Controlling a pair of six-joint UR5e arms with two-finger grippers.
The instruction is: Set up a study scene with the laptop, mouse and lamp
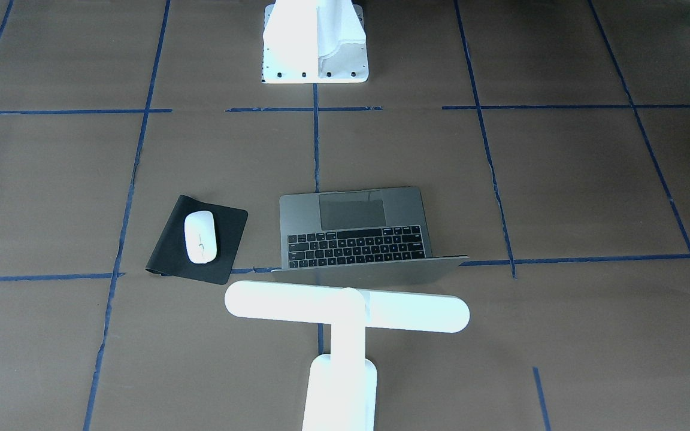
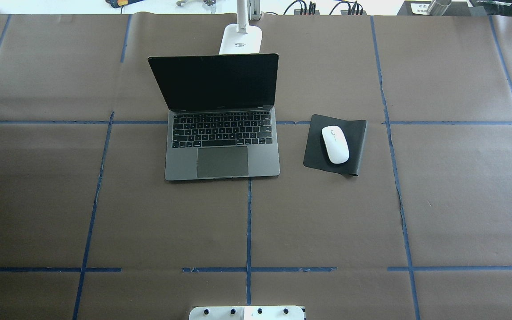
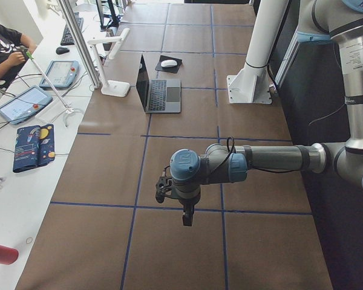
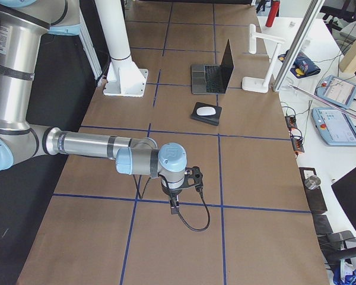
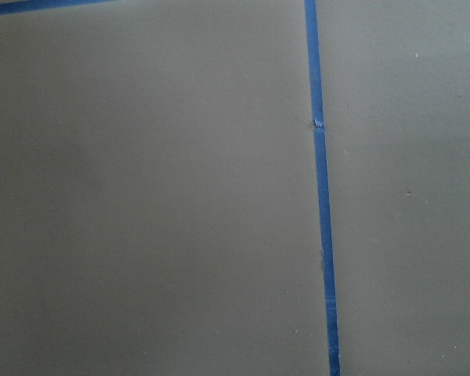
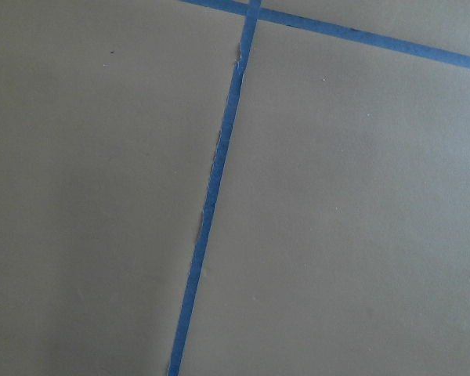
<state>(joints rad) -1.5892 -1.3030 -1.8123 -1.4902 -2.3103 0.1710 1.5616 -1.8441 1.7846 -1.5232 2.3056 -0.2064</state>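
Note:
The grey laptop (image 2: 222,151) stands open in the middle of the table, screen dark, and also shows in the front view (image 1: 357,230). The white mouse (image 2: 335,144) lies on a black mat (image 2: 358,146) beside it on the right. The white T-shaped lamp (image 1: 345,311) stands behind the laptop's lid; its base (image 2: 241,39) shows overhead. My left gripper (image 3: 187,220) and right gripper (image 4: 174,208) hang far out at the table's ends, pointing down, away from all three. I cannot tell whether either is open or shut. Both wrist views show only brown paper and blue tape.
The white bolted mount (image 1: 315,42) stands at the robot's side of the table. Blue tape lines cross the brown paper. A side bench with tablets (image 3: 23,103) and an operator (image 3: 3,48) runs along the far edge.

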